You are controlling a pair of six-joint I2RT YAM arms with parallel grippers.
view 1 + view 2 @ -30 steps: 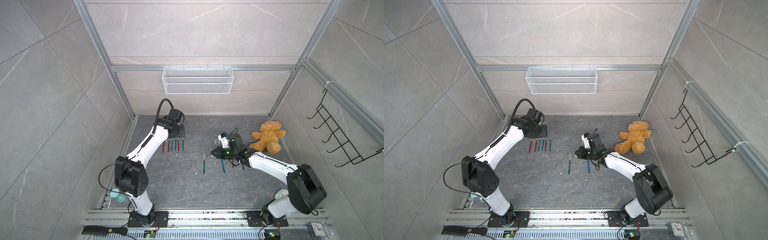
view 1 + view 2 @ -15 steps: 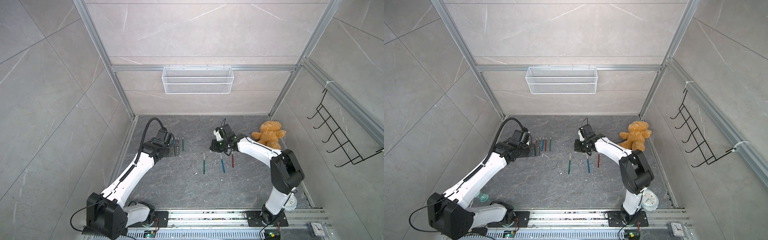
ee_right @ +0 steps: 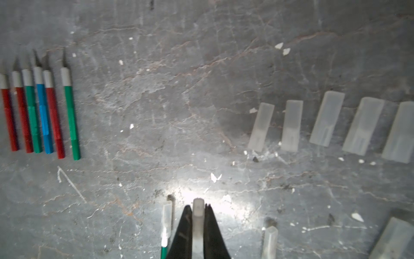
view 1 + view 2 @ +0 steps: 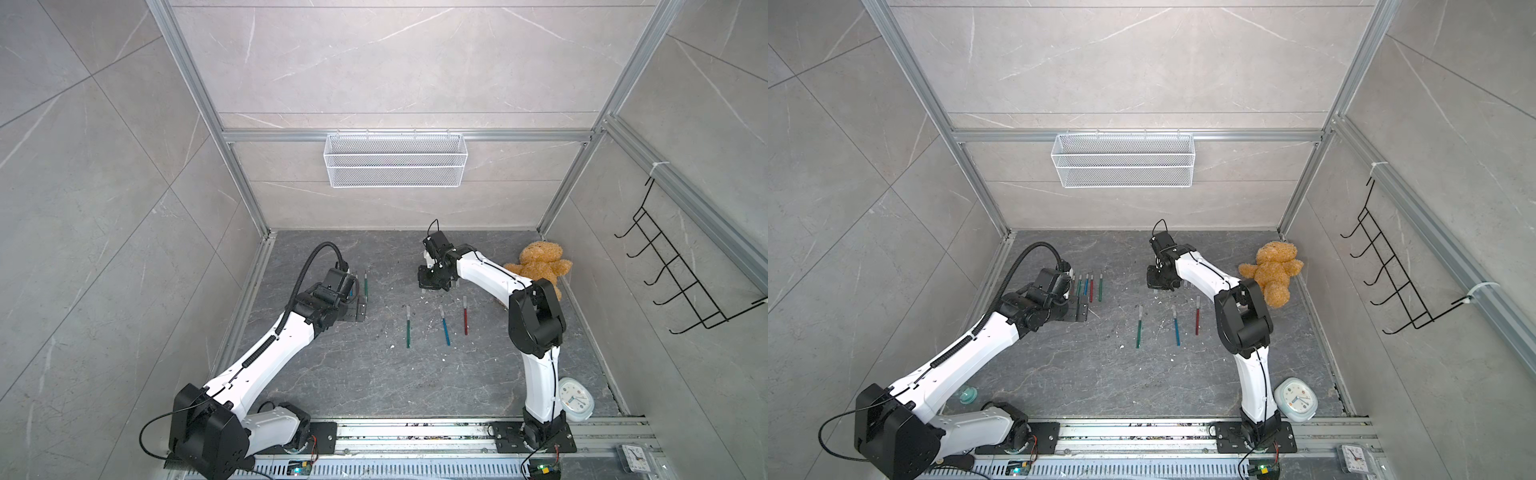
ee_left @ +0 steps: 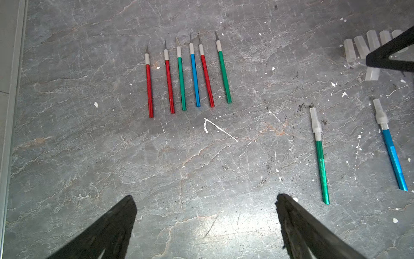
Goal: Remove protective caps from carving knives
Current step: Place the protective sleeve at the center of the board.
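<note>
caps: five loose caps (image 3: pixel 327 118) lie side by side in a row on the table (image 3: pixel 156 101). Both wrist views show them; in the top views I cannot make them out.
right gripper (image 3: pixel 198 205): clenched on the held cap (image 3: pixel 198 224), which stands out past my fingertips. Both wrist views show this grip.
left gripper (image 5: pixel 206 196): released, my fingers wide apart with nothing between them, over bare table near the bare knives.
bare knives (image 5: pixel 188 74): six without caps, in a close row, red, red, green, blue, red, green, blades pointing the same way. In a top view the row (image 4: pixel 1090 286) shows almost whole; in a top view my left arm (image 4: pixel 266 349) hides most of it.
capped knives: the green knife (image 4: pixel 408 328), blue knife (image 4: pixel 444 326) and red knife (image 4: pixel 465 316) lie mid-table, apart from each other, each with its cap on. The left wrist view shows only the green and the blue one.
</note>
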